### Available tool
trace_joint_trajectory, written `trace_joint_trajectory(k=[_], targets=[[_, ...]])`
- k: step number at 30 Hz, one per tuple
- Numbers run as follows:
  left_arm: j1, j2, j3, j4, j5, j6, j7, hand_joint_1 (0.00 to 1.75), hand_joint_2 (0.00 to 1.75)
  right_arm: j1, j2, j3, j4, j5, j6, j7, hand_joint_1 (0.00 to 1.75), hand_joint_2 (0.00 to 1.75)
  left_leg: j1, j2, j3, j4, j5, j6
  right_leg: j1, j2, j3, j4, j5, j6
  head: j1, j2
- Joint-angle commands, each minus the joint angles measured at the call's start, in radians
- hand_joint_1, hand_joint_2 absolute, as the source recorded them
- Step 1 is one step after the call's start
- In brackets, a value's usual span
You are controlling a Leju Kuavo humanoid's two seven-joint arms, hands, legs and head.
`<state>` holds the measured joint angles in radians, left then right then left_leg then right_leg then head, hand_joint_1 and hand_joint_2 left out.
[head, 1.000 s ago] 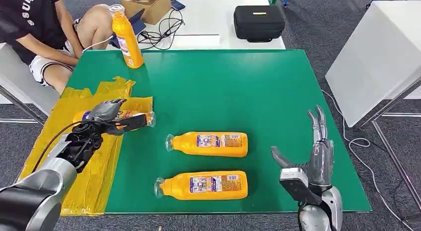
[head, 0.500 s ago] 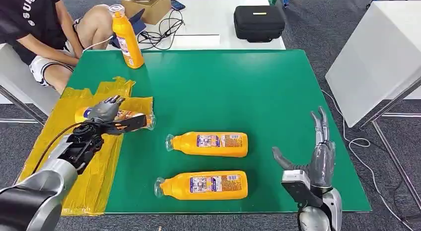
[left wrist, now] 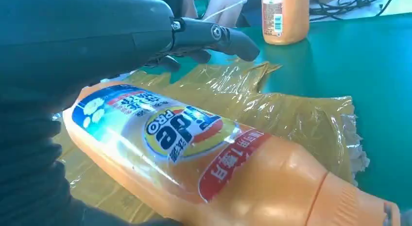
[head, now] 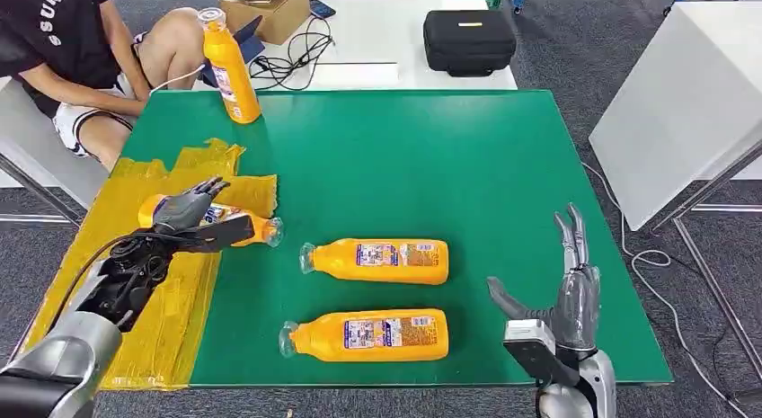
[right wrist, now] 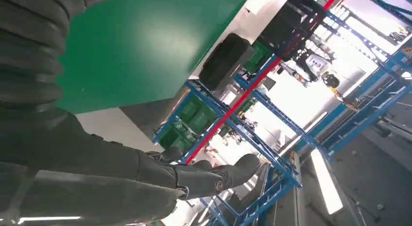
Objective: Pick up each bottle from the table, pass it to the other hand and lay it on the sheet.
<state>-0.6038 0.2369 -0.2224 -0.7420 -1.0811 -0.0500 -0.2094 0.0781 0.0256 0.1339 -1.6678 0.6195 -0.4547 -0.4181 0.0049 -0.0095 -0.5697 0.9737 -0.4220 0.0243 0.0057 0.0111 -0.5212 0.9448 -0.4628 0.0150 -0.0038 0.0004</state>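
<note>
Drawn back toward the near-left corner since a second ago — left robot hand (head: 184, 222) with fingers spread, bottle (head: 216, 222) left lying on the yellow sheet (head: 171, 319) at the counter (head: 503, 166) left edge, so judged released. Right robot hand (head: 562, 297) open, empty, at the near-right corner. Three capped bottles of orange liquid waiting — two lying (head: 377, 261), one upright (head: 229, 69).
</note>
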Motion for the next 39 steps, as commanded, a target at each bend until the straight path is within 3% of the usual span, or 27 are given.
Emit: trace_joint_trajectory(k=[1, 7, 12, 13, 14, 15, 17, 21, 25, 34, 39], targets=[[0.022, 0.022, 0.001, -0.099, 0.029, -0.031, -0.039, 0.00, 1.75, -0.005, -0.001, 0.015, 0.012, 0.004, -0.005, 0.001, 0.00, 1.75, 0.001, 0.002, 0.003, 0.001, -0.002, -0.001, 0.001, 0.000, 0.003, 0.000, -0.001, 0.001, 0.000, 0.000], [0.124, 0.055, 0.018, -0.376, 0.220, -0.094, -0.133, 0.00, 1.75, 0.009, 0.000, 0.008, -0.028, 0.023, 0.012, 0.022, 0.00, 1.75, 0.000, 0.001, 0.002, 0.001, -0.002, -0.001, 0.000, 0.000, 0.002, 0.000, -0.001, 0.001, 0.000, 0.000], [0.227, -0.009, 0.058, -0.539, 0.437, -0.146, -0.215, 0.00, 1.75, -0.078, -0.001, 0.064, 0.034, 0.180, -0.009, 0.068, 0.00, 1.75, 0.000, 0.005, 0.006, 0.001, -0.004, -0.001, 0.000, 0.003, 0.005, 0.000, -0.002, 0.001, 0.000, 0.000], [0.244, -0.026, 0.049, -0.555, 0.449, -0.148, -0.221, 0.00, 1.75, -0.100, -0.003, 0.078, 0.051, 0.211, 0.013, 0.093, 0.00, 1.75, 0.000, 0.003, 0.003, 0.000, -0.002, -0.001, 0.000, 0.002, 0.003, -0.001, -0.001, 0.001, 0.000, 0.000], [0.270, -0.061, 0.047, -0.579, 0.501, -0.164, -0.254, 0.00, 1.75, -0.137, -0.042, 0.116, 0.101, 0.344, 0.149, 0.205, 0.00, 1.75, 0.000, 0.004, 0.005, 0.001, -0.003, -0.001, 0.001, 0.002, 0.005, -0.001, -0.001, 0.001, 0.000, 0.000], [0.285, -0.088, 0.040, -0.594, 0.519, -0.169, -0.269, 0.00, 1.75, -0.172, -0.052, 0.130, 0.129, 0.379, 0.228, 0.252, 0.00, 1.75, 0.000, 0.004, 0.005, 0.000, -0.002, -0.001, 0.000, 0.002, 0.005, -0.002, -0.001, 0.002, 0.000, 0.000], [0.292, -0.139, -0.004, -0.600, 0.527, -0.137, -0.313, 0.00, 1.75, -0.249, -0.069, 0.132, 0.228, 0.367, 0.303, 0.269, 0.00, 1.75, 0.000, 0.006, 0.008, 0.000, -0.003, 0.000, 0.000, 0.003, 0.007, -0.003, 0.000, 0.003, 0.000, 0.000], [0.366, -0.181, -0.038, -0.665, 0.615, -0.159, -0.413, 0.00, 1.75, -0.347, -0.076, 0.133, 0.330, 0.292, 0.327, 0.205, 0.00, 1.75, 0.000, 0.002, 0.003, -0.001, 0.000, 0.001, 0.000, 0.000, 0.003, -0.002, 0.001, 0.002, 0.000, 0.000], [0.435, -0.216, -0.040, -0.716, 0.657, -0.191, -0.440, 0.00, 1.75, -0.431, -0.093, 0.152, 0.405, 0.225, 0.353, 0.216, 0.00, 1.75, -0.002, 0.006, 0.004, -0.001, -0.001, 0.002, -0.003, 0.004, 0.004, -0.002, 0.001, 0.002, 0.000, 0.000], [0.424, -0.218, -0.026, -0.705, 0.656, -0.196, -0.441, 0.00, 1.75, -0.432, -0.095, 0.164, 0.412, 0.207, 0.349, 0.220, 0.00, 1.75, -0.002, 0.000, 0.003, 0.000, 0.000, 0.001, -0.003, -0.001, 0.002, -0.001, 0.000, 0.001, 0.000, 0.000], [0.443, -0.246, -0.006, -0.706, 0.656, -0.215, -0.446, 0.00, 1.75, -0.543, -0.051, 0.213, 0.590, 0.128, 0.441, 0.216, 0.00, 1.75, -0.002, 0.003, 0.002, 0.000, 0.000, 0.001, -0.002, 0.003, 0.001, 0.000, 0.001, 0.001, 0.000, 0.000]])
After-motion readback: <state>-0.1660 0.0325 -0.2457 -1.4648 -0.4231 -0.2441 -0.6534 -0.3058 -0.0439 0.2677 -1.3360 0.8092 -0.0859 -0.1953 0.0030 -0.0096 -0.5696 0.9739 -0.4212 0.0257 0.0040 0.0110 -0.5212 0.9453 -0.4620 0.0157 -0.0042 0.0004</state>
